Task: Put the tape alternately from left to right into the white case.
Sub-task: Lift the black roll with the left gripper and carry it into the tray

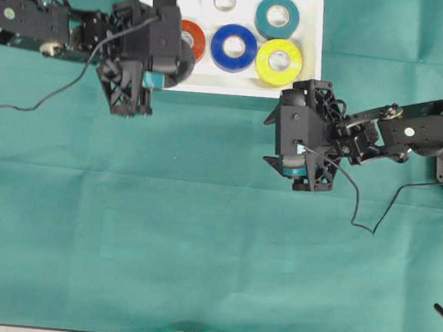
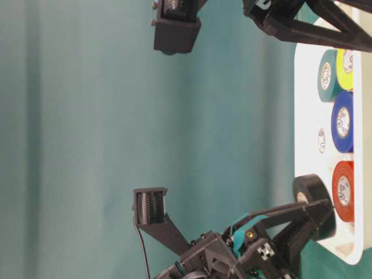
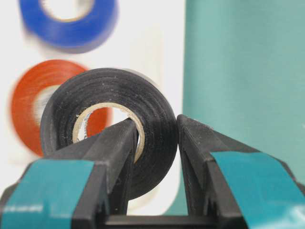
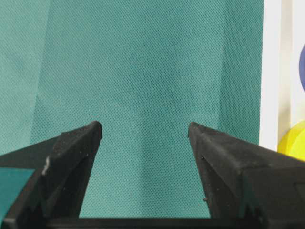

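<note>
Closest to the left wrist lens, the left gripper (image 3: pixel 155 143) pinches the wall of the black roll (image 3: pixel 114 112), one finger through the pale core and the other outside, jaws clamped as tight as they go on it. From overhead, this roll hangs over the lower left corner of the white case (image 1: pixel 310 34), just beside the red-orange roll (image 1: pixel 194 39) but not yet set down. Five rolls already lie flat in the case: red-orange, white (image 1: pixel 224 1), blue (image 1: pixel 233 47), teal (image 1: pixel 277 15) and yellow (image 1: pixel 279 61). By my reckoning the job is nearly finished; the black roll looks like the last one, and only carrying it to the free place behind the red-orange roll, lowering and releasing it is left. The right gripper (image 4: pixel 144 133) hovers over the green cloth (image 1: pixel 200 234) just below the case, jaws spread wide and holding nothing. Small dark marks show on the paper cores in the table-level view, but they are too small to read; no brand is legible.
</note>
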### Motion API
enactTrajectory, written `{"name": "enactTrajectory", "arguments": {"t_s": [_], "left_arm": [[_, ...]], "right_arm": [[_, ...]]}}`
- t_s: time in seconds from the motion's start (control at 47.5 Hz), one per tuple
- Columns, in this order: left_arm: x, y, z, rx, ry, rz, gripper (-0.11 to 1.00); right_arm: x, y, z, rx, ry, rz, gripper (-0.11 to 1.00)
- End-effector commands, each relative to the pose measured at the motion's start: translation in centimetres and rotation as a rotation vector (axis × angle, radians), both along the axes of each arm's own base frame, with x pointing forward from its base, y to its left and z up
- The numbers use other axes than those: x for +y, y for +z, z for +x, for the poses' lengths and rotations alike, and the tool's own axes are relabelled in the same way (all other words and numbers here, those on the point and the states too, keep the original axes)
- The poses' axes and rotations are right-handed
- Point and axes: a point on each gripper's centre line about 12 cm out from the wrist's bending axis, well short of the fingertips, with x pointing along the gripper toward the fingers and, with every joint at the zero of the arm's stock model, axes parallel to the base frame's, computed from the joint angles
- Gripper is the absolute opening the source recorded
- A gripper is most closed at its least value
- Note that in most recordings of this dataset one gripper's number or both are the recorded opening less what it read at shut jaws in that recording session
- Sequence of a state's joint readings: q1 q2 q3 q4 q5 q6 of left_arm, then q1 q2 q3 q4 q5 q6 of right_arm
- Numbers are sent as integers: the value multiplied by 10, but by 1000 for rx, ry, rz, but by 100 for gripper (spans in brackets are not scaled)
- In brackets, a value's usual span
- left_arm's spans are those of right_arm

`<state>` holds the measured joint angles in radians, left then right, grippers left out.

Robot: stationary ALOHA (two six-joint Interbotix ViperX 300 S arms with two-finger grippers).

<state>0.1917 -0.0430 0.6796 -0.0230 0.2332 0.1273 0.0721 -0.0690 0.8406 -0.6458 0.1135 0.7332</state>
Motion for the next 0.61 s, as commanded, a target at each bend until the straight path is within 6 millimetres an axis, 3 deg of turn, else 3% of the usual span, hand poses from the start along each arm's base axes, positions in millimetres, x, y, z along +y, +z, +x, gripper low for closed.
{"name": "enactTrajectory", "arguments": {"t_s": [0.0, 0.589], "left_arm": [[10, 10, -1, -35, 15, 19, -4], [74, 6, -9, -73, 89, 132, -4]], "right_arm": [[2, 10, 2, -40, 5, 11, 82], [4, 11, 3, -61, 18, 29, 82]]}}
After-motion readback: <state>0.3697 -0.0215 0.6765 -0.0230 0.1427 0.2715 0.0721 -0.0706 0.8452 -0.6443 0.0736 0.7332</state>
